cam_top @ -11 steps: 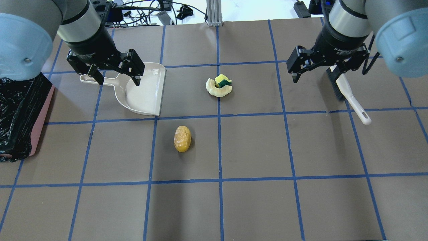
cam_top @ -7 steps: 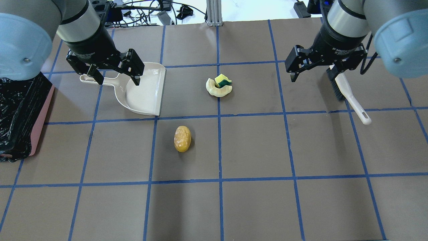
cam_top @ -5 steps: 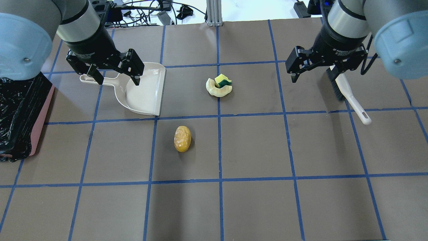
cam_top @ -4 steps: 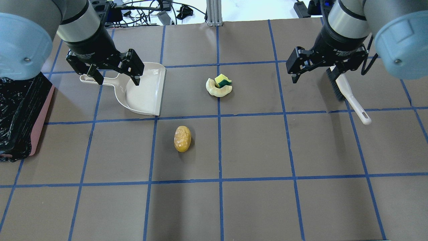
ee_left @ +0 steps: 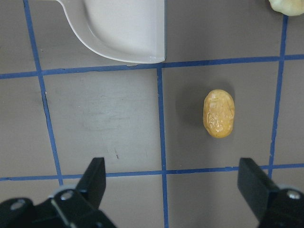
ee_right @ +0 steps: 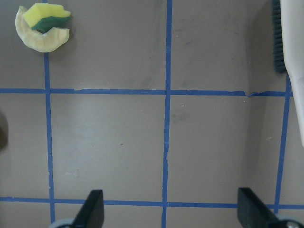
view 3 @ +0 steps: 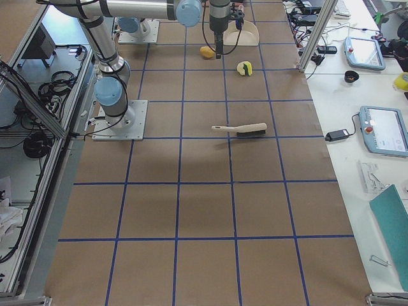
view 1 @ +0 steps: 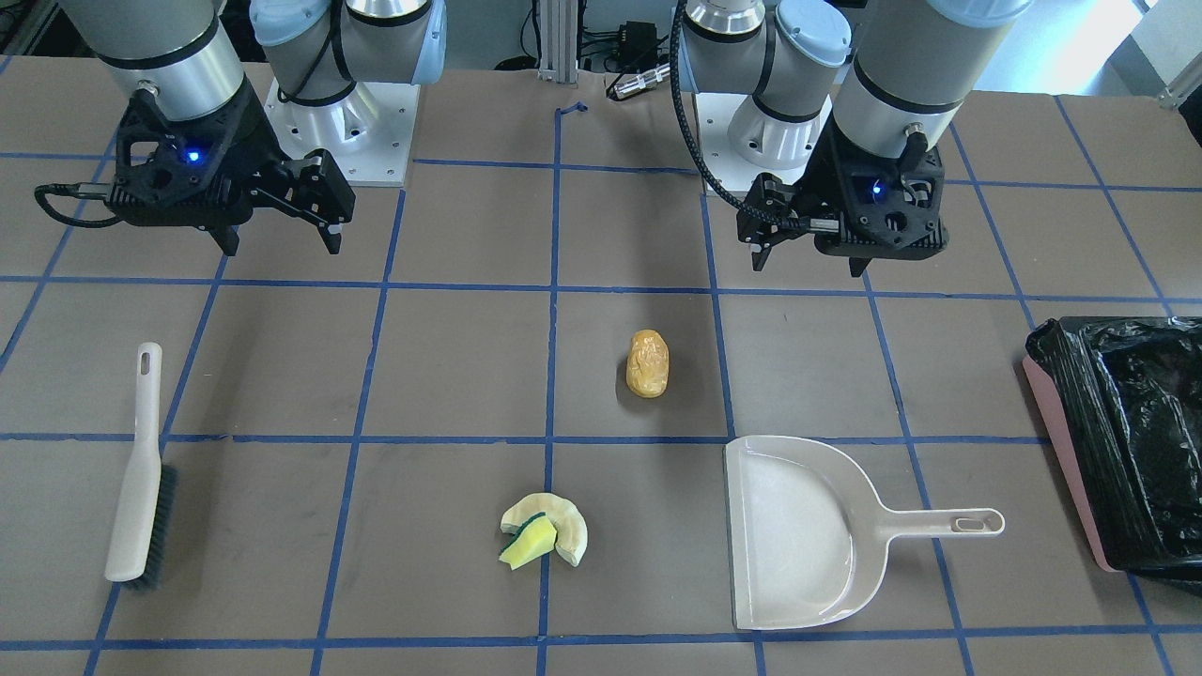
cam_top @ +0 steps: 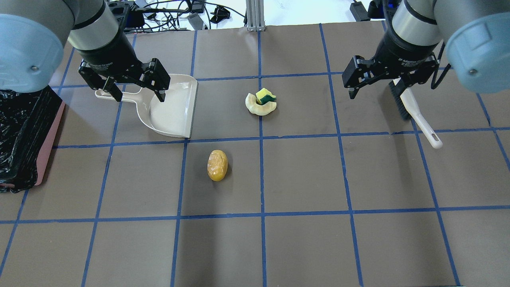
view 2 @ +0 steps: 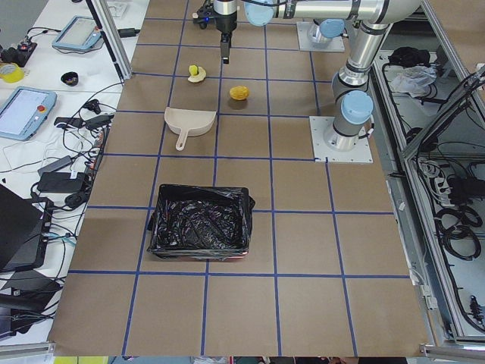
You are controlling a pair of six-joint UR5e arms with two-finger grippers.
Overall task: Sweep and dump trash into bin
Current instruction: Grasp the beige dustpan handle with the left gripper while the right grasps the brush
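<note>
Left end effector (view 1: 806, 267) and right end effector (view 1: 282, 248) both wide, empty, above bench (view 1: 470, 357); lump (view 1: 648, 362), rind (view 1: 545, 528), dustpan (view 1: 798, 535), brush (view 1: 141, 469) lie apart on it.

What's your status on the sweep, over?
Both open, empty, over the table: left gripper, right gripper. Trash unswept: potato lump, rind with sponge; bin at the left end. The dustpan and brush lie ungrasped.

Golden-brown potato-shaped lump (cam_top: 217, 165) on its side, pale curved rind (cam_top: 258, 107) nearby, yellow-green sponge piece (cam_top: 265, 95) resting on it, pink black-lined bin (view 1: 1068, 469) upright, well apart
</note>
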